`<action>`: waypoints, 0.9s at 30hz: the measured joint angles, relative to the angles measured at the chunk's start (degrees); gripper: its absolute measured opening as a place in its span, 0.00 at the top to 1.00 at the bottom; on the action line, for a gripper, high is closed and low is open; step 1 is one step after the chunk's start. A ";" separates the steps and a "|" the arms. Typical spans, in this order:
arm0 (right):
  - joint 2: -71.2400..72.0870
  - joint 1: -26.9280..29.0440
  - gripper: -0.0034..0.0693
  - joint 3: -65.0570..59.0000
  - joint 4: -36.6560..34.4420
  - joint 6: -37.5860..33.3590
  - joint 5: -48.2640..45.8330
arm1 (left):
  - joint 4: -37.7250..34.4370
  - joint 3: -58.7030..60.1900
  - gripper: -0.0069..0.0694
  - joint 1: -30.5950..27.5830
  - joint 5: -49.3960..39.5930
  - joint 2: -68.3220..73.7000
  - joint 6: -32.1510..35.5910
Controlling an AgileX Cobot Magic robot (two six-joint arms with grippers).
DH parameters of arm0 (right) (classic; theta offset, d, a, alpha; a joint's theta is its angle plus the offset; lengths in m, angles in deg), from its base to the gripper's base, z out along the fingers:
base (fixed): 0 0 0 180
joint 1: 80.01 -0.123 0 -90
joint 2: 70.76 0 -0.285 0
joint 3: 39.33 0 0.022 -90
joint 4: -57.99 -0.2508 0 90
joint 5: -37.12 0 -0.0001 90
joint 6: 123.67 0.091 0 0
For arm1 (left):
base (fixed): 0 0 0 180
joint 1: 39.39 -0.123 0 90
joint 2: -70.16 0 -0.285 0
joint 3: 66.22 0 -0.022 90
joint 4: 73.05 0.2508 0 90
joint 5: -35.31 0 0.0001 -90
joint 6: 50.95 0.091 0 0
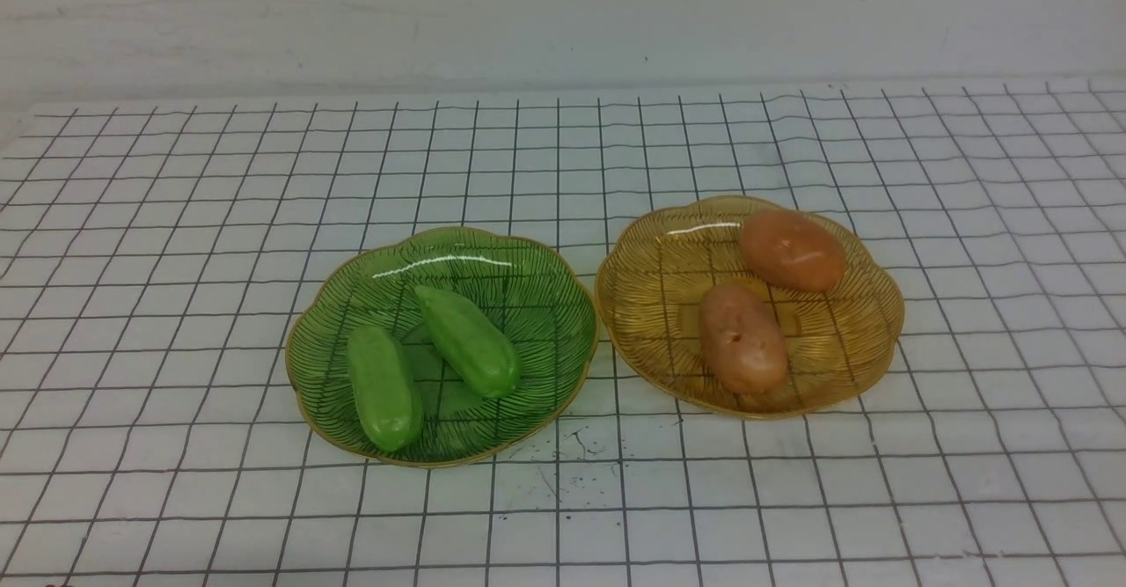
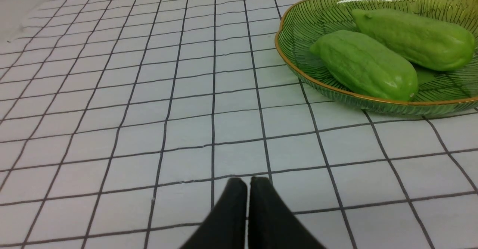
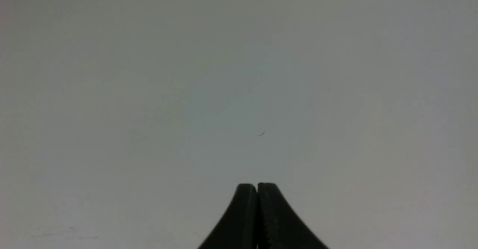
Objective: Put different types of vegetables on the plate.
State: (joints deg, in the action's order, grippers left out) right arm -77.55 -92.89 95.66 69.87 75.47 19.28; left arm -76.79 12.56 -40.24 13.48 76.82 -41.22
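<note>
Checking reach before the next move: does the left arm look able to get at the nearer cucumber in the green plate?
Probably yes. The left gripper, shut and empty, faces bare cloth leading to the green plate; the nearer cucumber lies uncovered by the rim.

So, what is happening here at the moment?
Nothing is being handled now. Two green cucumbers lie in the green plate, and two potatoes lie in the amber plate beside it, so each plate holds one type only. The left gripper is shut and empty over the checked cloth. The right gripper is shut too, facing a blank surface.
</note>
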 joint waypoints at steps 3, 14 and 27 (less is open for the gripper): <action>0.00 0.00 0.97 0.00 0.00 0.00 0.00 | 0.00 0.00 0.92 0.00 0.00 0.00 0.00; 0.00 0.00 0.97 0.00 0.07 -0.07 0.00 | 0.00 0.00 0.92 0.00 0.00 0.00 0.00; 0.00 10.68 0.97 -20.50 2.11 -2.51 -0.27 | -0.02 0.00 0.92 -0.06 0.00 0.00 0.00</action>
State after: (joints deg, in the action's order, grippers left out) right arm -77.55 -82.20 75.16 71.98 72.96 19.01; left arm -76.81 12.56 -40.30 13.48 76.82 -41.22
